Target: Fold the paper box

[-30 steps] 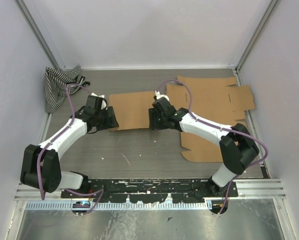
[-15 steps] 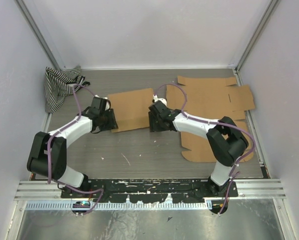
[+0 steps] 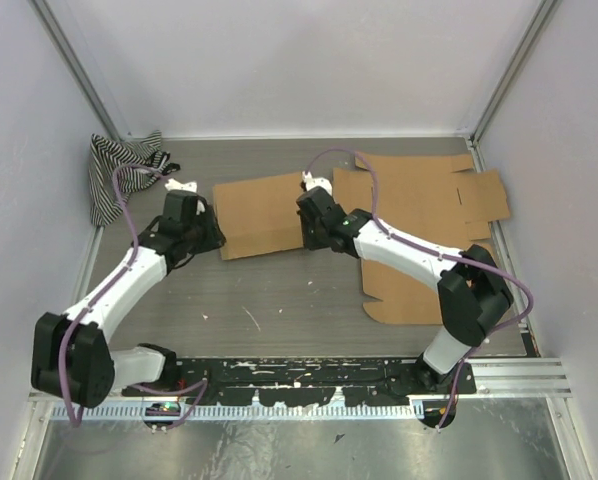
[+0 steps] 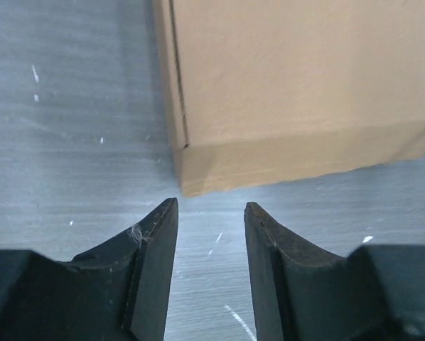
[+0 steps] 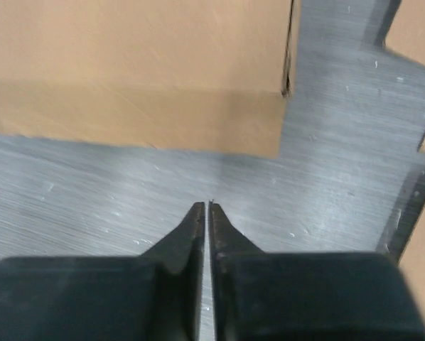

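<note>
Left wrist view crops the paper box (image 4: 305, 78).

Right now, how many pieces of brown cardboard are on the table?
2: a small piece in the middle, and a big flat cutout at the right. More could lie stacked beneath it.

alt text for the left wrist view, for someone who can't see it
The left gripper hangs open just short of a corner of the brown cardboard box blank, nothing between its black fingers. The cardboard lies on a grey wood-grain table.
</note>
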Controlling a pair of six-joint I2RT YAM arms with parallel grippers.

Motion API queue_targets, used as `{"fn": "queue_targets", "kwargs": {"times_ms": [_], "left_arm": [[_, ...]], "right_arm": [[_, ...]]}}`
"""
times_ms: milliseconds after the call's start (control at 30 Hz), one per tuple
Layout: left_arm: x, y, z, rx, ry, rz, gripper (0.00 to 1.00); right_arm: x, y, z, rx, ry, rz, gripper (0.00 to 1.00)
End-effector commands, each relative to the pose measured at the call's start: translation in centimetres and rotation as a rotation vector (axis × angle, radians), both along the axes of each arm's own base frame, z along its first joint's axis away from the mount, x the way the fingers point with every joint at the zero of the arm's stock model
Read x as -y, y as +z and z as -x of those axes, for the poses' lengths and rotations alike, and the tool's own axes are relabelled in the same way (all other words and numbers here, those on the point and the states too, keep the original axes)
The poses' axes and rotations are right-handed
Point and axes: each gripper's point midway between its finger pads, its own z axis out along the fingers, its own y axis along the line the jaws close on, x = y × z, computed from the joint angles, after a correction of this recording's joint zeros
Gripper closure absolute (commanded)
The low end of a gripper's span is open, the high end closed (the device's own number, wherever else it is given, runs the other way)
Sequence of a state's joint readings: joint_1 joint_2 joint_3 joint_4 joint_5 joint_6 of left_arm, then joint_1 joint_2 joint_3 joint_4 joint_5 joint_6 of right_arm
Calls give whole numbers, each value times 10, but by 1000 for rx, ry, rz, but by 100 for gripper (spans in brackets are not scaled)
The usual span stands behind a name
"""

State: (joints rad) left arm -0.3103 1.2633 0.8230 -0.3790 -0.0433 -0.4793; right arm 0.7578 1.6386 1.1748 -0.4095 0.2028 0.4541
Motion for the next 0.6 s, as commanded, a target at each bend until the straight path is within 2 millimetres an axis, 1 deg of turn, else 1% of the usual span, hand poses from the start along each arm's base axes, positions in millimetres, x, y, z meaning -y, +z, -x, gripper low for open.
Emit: {"fn": "queue_targets", "kwargs": {"times_ms": [0, 33, 67, 133, 200, 267, 333, 367, 400, 500, 567], "left_arm": [[15, 61, -42, 182, 9, 79, 51], [25, 68, -56, 188, -16, 95, 53], [33, 82, -74, 215, -34, 110, 54], [53, 90, -105, 231, -77, 143, 57], [70, 80, -133, 211, -109, 168, 60], [83, 67, -155, 182, -129, 190, 63], [96, 51, -167, 151, -150, 226, 64], [101, 40, -170, 131, -160, 236, 64], [104, 35, -172, 126, -160, 234, 63], [110, 16, -172, 93, -173, 231, 62], [113, 3, -168, 59, -189, 222, 62]], "right_arm": [[-11, 46, -25, 118, -19, -36, 98], [-11, 38, -27, 106, -26, -21, 99], [-11, 32, -28, 98, -43, -12, 99], [-9, 19, -31, 89, -65, 9, 99], [-10, 7, -32, 76, -70, 16, 99], [-11, -5, -32, 56, -72, 25, 99], [-13, -14, -33, 40, -77, 28, 99], [-14, -19, -33, 32, -78, 32, 99], [-14, -24, -33, 24, -85, 38, 99], [-14, -35, -38, 16, -113, 53, 99], [-16, -42, -43, 14, -124, 64, 99]]}}
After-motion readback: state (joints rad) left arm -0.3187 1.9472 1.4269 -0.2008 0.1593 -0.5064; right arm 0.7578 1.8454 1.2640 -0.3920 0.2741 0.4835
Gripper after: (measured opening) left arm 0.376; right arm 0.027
